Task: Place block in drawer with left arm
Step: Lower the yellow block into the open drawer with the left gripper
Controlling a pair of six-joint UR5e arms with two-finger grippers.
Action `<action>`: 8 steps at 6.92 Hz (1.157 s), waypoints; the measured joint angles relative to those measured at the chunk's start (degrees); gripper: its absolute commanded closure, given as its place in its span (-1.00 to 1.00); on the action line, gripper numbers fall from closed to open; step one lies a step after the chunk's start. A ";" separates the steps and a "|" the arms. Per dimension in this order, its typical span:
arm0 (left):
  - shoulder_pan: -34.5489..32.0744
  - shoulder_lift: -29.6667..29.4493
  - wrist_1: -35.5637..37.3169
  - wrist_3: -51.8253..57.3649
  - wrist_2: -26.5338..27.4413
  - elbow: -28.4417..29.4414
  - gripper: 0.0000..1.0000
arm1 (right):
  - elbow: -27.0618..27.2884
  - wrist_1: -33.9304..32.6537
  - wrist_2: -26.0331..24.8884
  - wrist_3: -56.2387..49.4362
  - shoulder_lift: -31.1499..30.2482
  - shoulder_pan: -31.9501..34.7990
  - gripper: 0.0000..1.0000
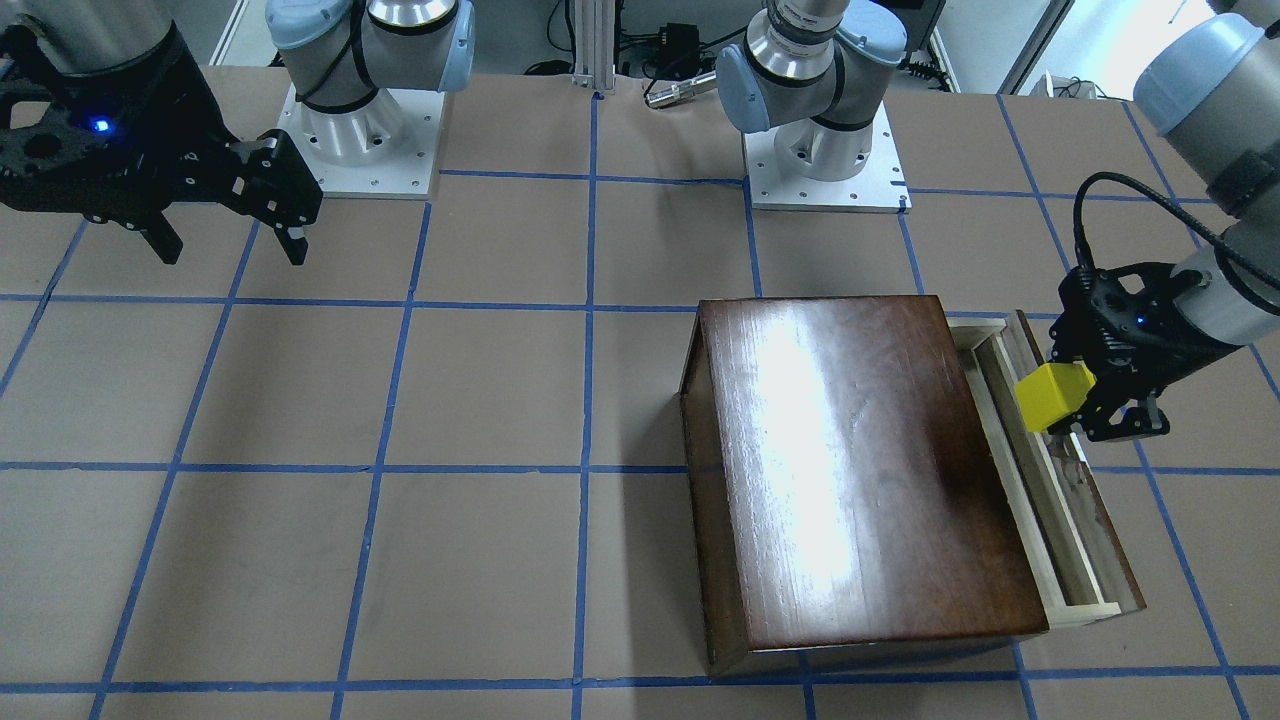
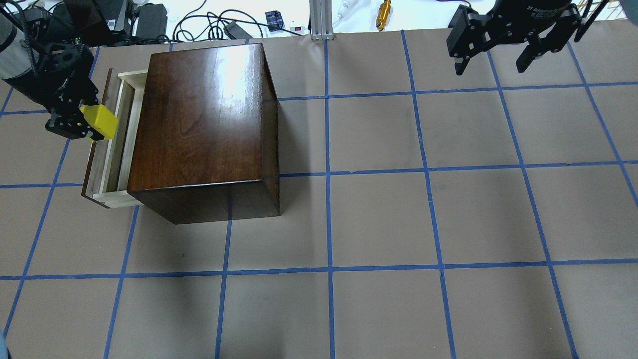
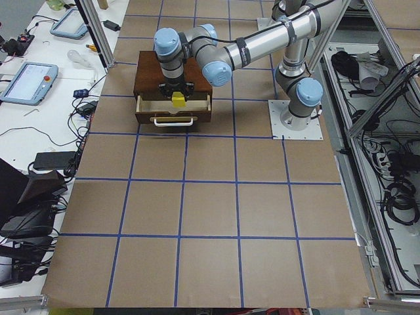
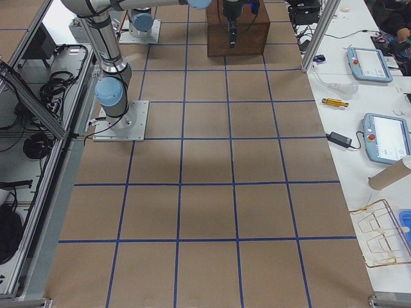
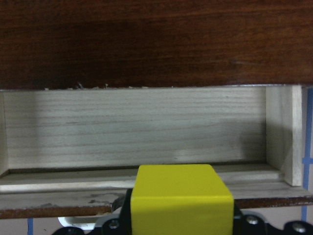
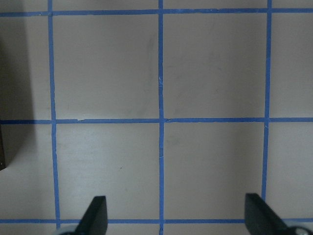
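The yellow block is held in my left gripper, which is shut on it. It hangs above the outer edge of the open drawer of the dark-brown wooden box. In the overhead view the block sits over the drawer's front panel, with the left gripper just outside it. The left wrist view shows the block low in the frame and the pale drawer floor beyond it. My right gripper is open and empty, high over the right side of the table.
The box stands on brown paper with a blue tape grid. The two arm bases are bolted at the robot's edge. Cables and a brass part lie beyond the far table edge.
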 measured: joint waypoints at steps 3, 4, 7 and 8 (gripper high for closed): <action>-1.42 -2.03 2.55 0.03 0.06 -0.23 1.00 | 0.00 0.00 -0.03 -0.01 -0.01 0.00 -1.00; -1.65 -2.59 2.73 -0.24 0.04 -0.26 1.00 | 0.00 0.00 -0.01 -0.01 0.00 0.02 -1.00; -2.04 -3.65 2.83 -1.60 0.03 -0.62 0.98 | 0.00 0.00 -0.02 -0.01 0.02 0.02 -1.00; -2.26 -3.75 3.01 -1.70 0.03 -0.80 0.71 | 0.00 0.00 -0.03 -0.01 0.02 0.03 -1.00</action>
